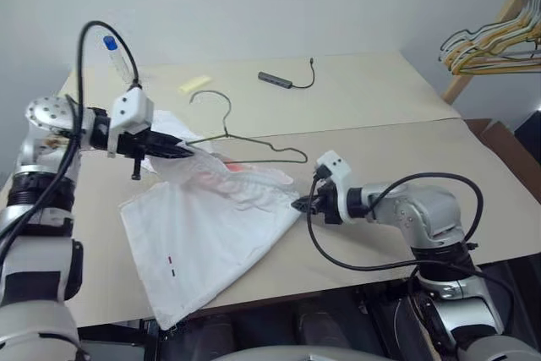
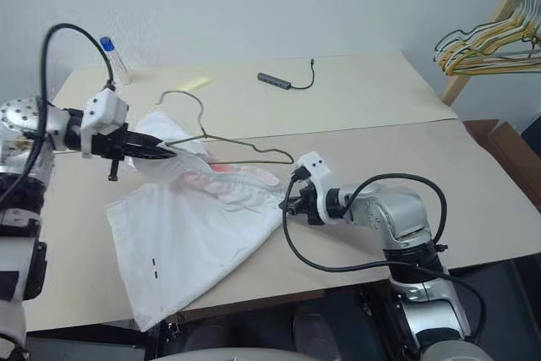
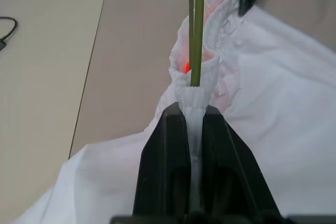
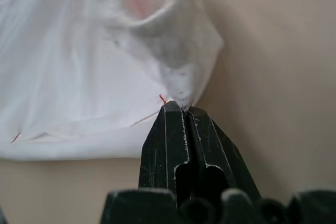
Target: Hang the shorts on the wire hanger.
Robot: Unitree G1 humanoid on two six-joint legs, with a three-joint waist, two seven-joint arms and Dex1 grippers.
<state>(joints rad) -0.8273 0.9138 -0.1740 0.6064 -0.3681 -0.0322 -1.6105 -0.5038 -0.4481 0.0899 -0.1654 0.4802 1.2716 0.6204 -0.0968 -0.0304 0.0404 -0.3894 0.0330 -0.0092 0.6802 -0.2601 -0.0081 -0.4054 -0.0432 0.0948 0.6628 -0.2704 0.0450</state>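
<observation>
The white shorts point(image 1: 203, 234) lie spread on the beige table, hem toward the front edge, with a pinkish patch at the bunched waistband point(image 1: 245, 177). My left gripper point(image 1: 188, 151) is shut on the lifted left end of the waistband. In the left wrist view the green wire of the wire hanger point(image 3: 195, 35) comes out of the pinched fold point(image 3: 193, 98). The wire hanger point(image 1: 254, 143) runs back over the table behind the shorts. My right gripper point(image 1: 297, 205) is shut on the waistband's right corner point(image 4: 181, 85), low over the table.
A black cable with a grey adapter point(image 1: 279, 80) and a yellow note point(image 1: 195, 84) lie at the back of the table. A blue-capped tube point(image 1: 118, 57) stands at the back left. A bunch of yellow and grey hangers point(image 1: 494, 40) hangs at the far right. The table's front edge point(image 1: 338, 281) is close.
</observation>
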